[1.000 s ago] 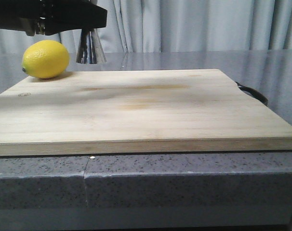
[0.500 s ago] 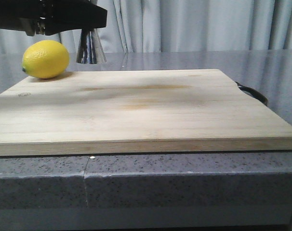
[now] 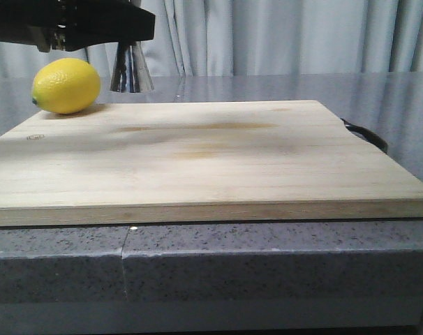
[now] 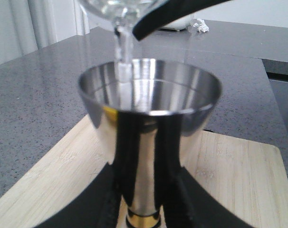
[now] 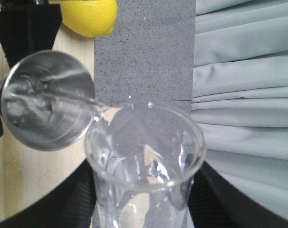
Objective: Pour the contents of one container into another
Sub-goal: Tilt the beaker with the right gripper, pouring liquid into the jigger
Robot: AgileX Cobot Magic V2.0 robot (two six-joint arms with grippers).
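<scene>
Above the jigger [image 4: 148, 118], the tilted beaker [image 5: 146, 161] streams clear liquid.

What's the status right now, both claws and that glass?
Left gripper shut on jigger. Right gripper shut on beaker, tipped, clear liquid streaming into the jigger. Lemon beside it, nothing blocking.

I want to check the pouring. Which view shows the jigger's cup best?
The left wrist view: the jigger fills it, water streaming into its open cup. The right wrist view shows only its mouth from above, beside the beaker. The front view shows just its lower cone.
</scene>
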